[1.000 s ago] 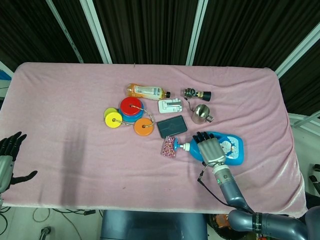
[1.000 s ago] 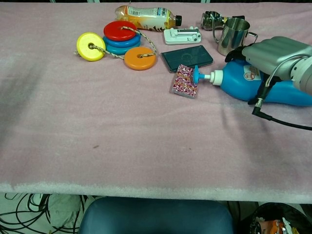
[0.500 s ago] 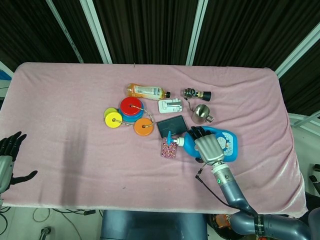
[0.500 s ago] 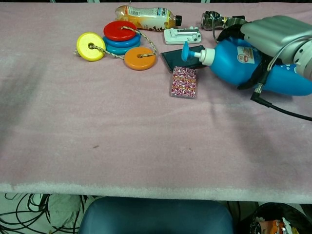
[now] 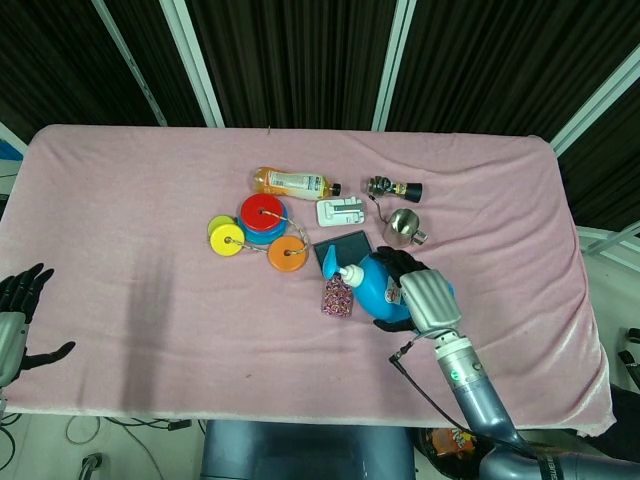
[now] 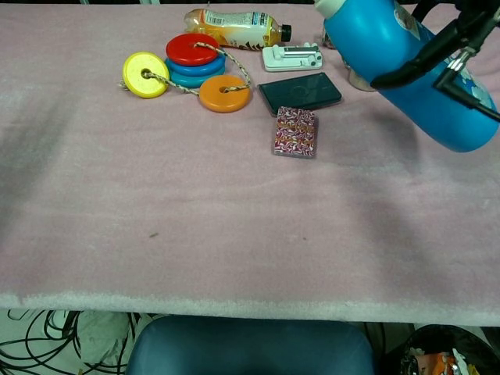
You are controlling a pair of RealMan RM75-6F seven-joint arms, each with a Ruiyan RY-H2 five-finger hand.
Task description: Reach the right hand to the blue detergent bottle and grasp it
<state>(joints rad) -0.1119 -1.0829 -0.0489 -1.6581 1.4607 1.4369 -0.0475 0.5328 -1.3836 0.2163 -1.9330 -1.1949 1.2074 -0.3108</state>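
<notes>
My right hand (image 5: 425,298) grips the blue detergent bottle (image 5: 380,292) and holds it off the pink cloth, tilted with its white pump cap pointing up and left. In the chest view the blue detergent bottle (image 6: 406,66) fills the upper right, with dark fingers (image 6: 426,61) of the right hand wrapped across its body; the cap runs out of the top edge. My left hand (image 5: 18,310) hangs at the far left edge above the height of the table top, fingers spread, holding nothing.
On the pink tablecloth (image 5: 140,220) lie a patterned card pack (image 6: 295,131), a dark phone (image 6: 300,92), coloured discs on a rope (image 6: 191,70), an orange drink bottle (image 6: 234,27), a white device (image 6: 291,56) and a steel cup (image 5: 402,227).
The right hand has lifted the blue bottle off the cloth and tipped it more upright, moving it up and toward the left. The left hand has stayed still.
</notes>
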